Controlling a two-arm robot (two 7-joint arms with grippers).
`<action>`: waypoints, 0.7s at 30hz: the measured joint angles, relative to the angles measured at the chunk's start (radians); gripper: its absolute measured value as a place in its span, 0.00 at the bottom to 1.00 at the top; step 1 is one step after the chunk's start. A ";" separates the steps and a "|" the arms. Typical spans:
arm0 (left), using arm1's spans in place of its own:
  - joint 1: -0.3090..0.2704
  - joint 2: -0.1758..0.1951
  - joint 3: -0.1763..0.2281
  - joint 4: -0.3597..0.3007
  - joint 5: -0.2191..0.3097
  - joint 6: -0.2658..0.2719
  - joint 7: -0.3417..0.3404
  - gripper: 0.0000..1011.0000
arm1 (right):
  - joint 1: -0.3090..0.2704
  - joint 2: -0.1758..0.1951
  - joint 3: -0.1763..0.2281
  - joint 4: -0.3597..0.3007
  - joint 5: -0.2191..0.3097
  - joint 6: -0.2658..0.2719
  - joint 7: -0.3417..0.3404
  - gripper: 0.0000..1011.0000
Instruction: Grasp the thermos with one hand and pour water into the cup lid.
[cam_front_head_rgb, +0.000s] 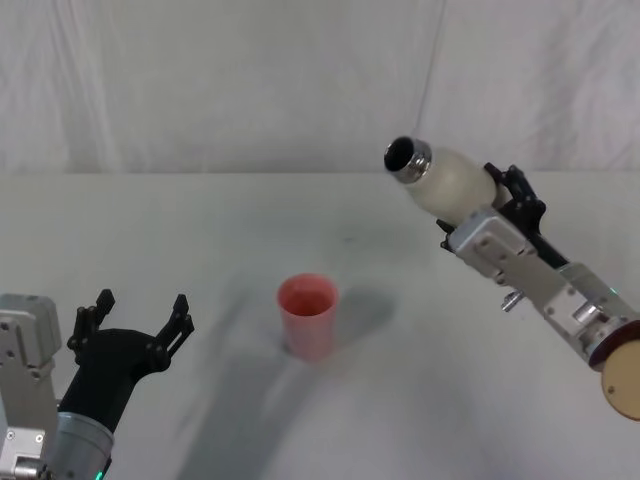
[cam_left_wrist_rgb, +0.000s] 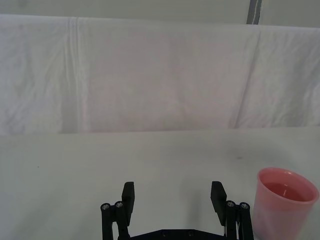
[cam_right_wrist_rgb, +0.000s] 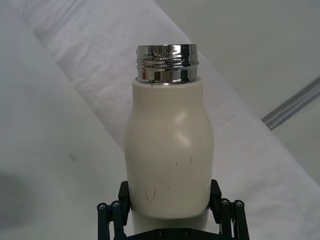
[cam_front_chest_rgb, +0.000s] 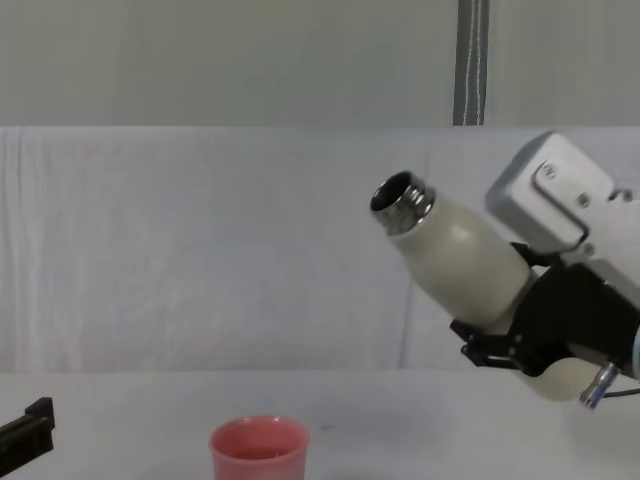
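The right gripper (cam_front_head_rgb: 490, 205) is raised above the worktop (cam_front_head_rgb: 200, 230) on the robot's right side, its jaws clenched around the lower body of the thermos (cam_front_head_rgb: 450, 182). In the right wrist view the black jaws press against both sides of the cream-white bottle (cam_right_wrist_rgb: 169, 155), whose shiny threaded steel neck (cam_right_wrist_rgb: 168, 63) is uncapped. The thermos is tilted, neck pointing up and toward the robot's left, so that in the chest view its open mouth (cam_front_chest_rgb: 396, 195) sits higher than its base and leans toward the middle of the scene. The cup lid (cam_front_head_rgb: 308, 315) stands upright on the worktop near the centre, well apart from the thermos and lower than it, to the left of the bottle's mouth; the chest view shows the pink cup (cam_front_chest_rgb: 259, 450) below and left of the raised bottle. The inside of the cup looks darker pink in the left wrist view (cam_left_wrist_rgb: 286, 205), perhaps holding some liquid, though that is hard to tell. The left gripper (cam_front_head_rgb: 135, 322) hovers low over the worktop at the robot's left, to the left of the cup, and its jaws are spread apart with nothing between them, as the left wrist view (cam_left_wrist_rgb: 173, 197) shows. A white cloth backdrop (cam_front_chest_rgb: 200, 250) hangs behind the worktop.
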 joint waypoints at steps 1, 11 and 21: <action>0.000 0.000 0.000 0.000 0.000 0.000 0.000 0.99 | 0.002 0.001 -0.005 0.002 -0.009 0.001 -0.001 0.94; 0.000 0.000 0.000 0.000 0.000 0.000 0.000 0.99 | 0.030 0.011 -0.074 0.026 -0.126 0.015 -0.018 0.94; 0.000 0.000 0.000 0.000 0.000 0.000 0.000 0.99 | 0.042 0.019 -0.120 0.046 -0.193 0.018 -0.022 0.94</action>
